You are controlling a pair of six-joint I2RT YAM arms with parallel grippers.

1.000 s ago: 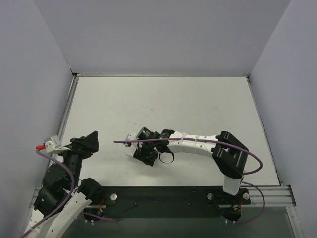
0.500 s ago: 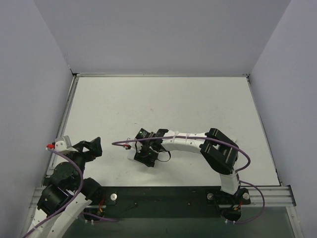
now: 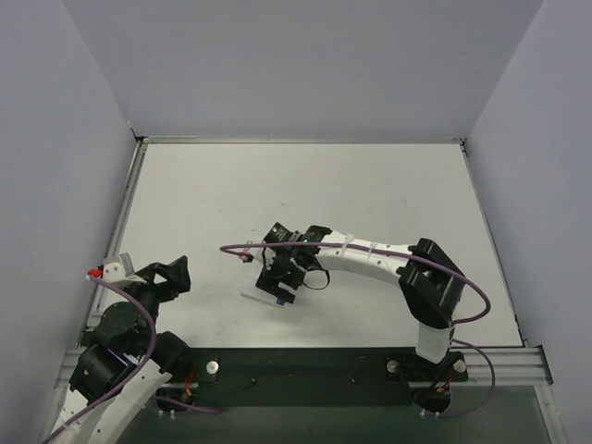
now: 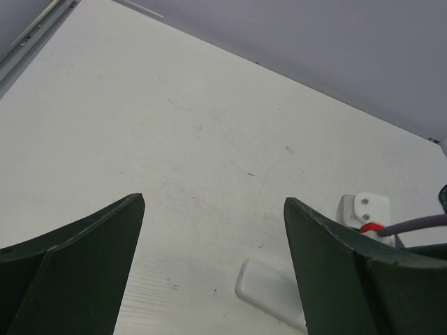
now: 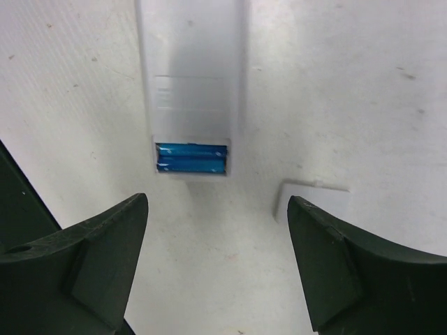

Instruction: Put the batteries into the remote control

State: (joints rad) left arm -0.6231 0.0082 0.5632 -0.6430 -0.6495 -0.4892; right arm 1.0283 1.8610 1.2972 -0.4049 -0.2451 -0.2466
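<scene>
The slim white remote control (image 5: 192,63) lies back-up on the table, its battery bay open. Two blue batteries (image 5: 191,158) sit side by side in the bay. My right gripper (image 5: 216,209) is open and empty, hovering just above the table on the near side of the bay. In the top view the remote (image 3: 261,296) shows below the right gripper (image 3: 282,270), with a blue spot at its right end. My left gripper (image 4: 209,209) is open and empty, far left (image 3: 173,276); the remote's rounded end (image 4: 269,287) shows between its fingers.
A small flat white cover piece (image 5: 316,199) lies on the table right of the battery bay, by my right finger. The right arm's white connector with a red tip (image 4: 364,211) and purple cable (image 3: 245,248) sit near the remote. A metal rail (image 3: 129,203) edges the table's left side.
My right gripper has shifted a little above the remote, which still lies partly covered below it. My left arm lowered its gripper slightly earlier and has since stayed still.
</scene>
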